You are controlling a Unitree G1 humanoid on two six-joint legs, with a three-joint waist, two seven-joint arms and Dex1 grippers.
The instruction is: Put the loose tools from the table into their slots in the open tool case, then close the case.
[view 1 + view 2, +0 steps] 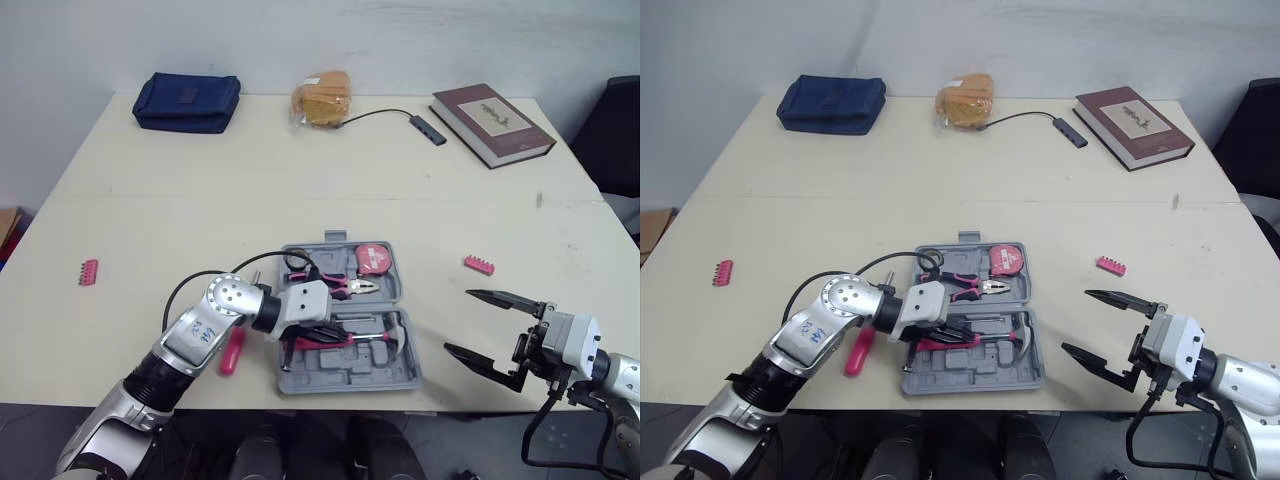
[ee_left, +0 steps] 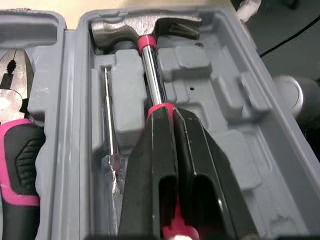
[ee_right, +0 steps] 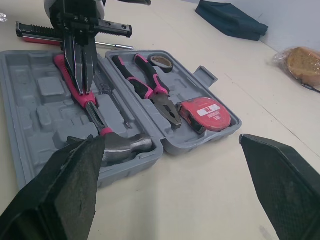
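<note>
**Hammer pressed inside the case**

Our left fingers (image 2: 155, 150) press shut on the hammer (image 2: 152, 75), whose chrome shaft and steel head lie in the grey moulded case (image 1: 340, 372) near the front edge of the surface (image 1: 300, 190). Our right fingers (image 1: 505, 298) hang spread wide, empty, over bare room right of it. A pink-handled screwdriver (image 1: 232, 352) lies loose just left.

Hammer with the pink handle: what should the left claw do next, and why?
Probably lift away. The left claw presses shut on the pink-handled steel hammer, which already lies in its slot in the grey plastic tool case, while a pink-handled screwdriver lies loose on the pale table beside it.
</note>
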